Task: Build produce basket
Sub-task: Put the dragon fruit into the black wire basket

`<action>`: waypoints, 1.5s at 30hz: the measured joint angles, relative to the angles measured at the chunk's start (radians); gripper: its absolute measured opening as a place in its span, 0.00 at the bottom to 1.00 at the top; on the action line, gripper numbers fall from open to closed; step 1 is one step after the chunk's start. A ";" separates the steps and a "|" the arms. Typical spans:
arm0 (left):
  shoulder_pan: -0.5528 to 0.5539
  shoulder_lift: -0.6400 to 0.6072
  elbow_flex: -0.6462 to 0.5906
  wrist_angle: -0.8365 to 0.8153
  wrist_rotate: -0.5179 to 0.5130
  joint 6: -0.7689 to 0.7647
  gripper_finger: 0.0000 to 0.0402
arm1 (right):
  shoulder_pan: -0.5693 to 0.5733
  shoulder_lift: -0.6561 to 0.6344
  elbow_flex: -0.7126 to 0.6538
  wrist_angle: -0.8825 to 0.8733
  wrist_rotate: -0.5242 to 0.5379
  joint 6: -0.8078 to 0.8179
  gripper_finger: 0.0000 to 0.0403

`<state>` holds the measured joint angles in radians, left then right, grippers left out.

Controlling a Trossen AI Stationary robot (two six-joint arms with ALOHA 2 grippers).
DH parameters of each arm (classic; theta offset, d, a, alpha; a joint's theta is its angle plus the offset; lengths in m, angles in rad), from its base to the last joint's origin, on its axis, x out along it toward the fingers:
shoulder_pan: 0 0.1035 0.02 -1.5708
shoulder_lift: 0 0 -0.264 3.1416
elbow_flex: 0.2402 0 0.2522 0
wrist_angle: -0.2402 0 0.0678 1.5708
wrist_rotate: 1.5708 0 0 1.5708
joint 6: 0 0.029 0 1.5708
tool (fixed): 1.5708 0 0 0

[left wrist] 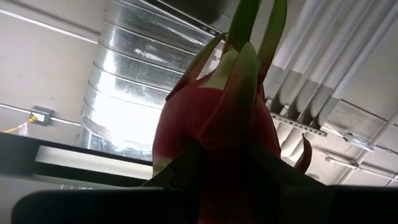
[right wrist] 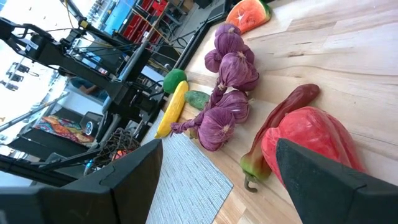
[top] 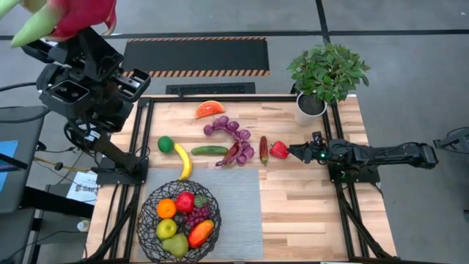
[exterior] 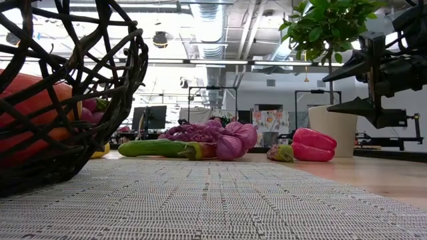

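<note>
A pink dragonfruit (top: 73,15) with green tips is held high over the table's far left corner by my raised left gripper (left wrist: 224,180), which is shut on it. The black wire basket (top: 144,213) stands on a grey mat at the near left, with an orange, an apple, grapes and a pear inside. More produce lies on the wood: a watermelon slice (top: 210,109), a purple bulb string (top: 231,132), a cucumber (top: 209,150), a banana (top: 184,163) and a red pepper (top: 278,149). My right gripper (top: 297,152) is open, level, just right of the pepper. My left gripper pinches a narrow part at the dragonfruit's base between its two dark fingers (left wrist: 180,171), one on either side. The fingers point steeply upward, and the fruit stands above them with its green tips up, lifted far clear of the table.
A leafy plant in a white pot (top: 326,77) stands at the far right corner, just behind my right arm. A green round fruit (top: 165,144) and red chillies (top: 264,149) lie among the loose produce. Bare wood lies at the table's near right.
</note>
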<state>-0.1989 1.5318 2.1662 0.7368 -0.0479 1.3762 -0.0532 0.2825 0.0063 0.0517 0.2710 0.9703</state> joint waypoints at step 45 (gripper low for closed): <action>0.020 0.019 -0.079 -2.292 -0.959 -2.170 0.18 | 0.000 0.000 0.000 0.000 -0.001 -0.007 0.83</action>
<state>-0.1794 1.5506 2.0877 -1.5553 -1.0070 -0.7943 -0.0536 0.2821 0.0063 0.0517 0.2699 0.9629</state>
